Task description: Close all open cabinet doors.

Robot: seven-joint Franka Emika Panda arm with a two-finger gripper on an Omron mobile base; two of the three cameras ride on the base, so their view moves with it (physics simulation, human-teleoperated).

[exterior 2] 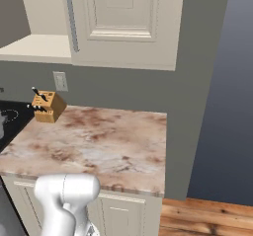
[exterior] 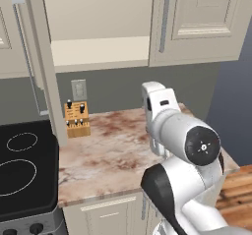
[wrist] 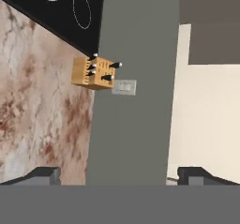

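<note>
open cabinet door [exterior: 42,62] edge-on, long axis vertical, swung toward the robot; gripper [wrist: 120,176] fingers spread

Open cabinet door [exterior: 42,57] juts over counter [exterior: 113,150]; knife block [exterior: 77,119] stands behind it

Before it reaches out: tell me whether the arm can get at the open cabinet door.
Probably yes: the open cabinet door juts edge-on over the counter, nothing stands between it and the open end effector.

On the counter [exterior: 113,150], the knife block [exterior: 77,119] stands at the back under the outlet [exterior: 78,90], stove [exterior: 24,175] left, open door [exterior: 47,62] above-left.
</note>
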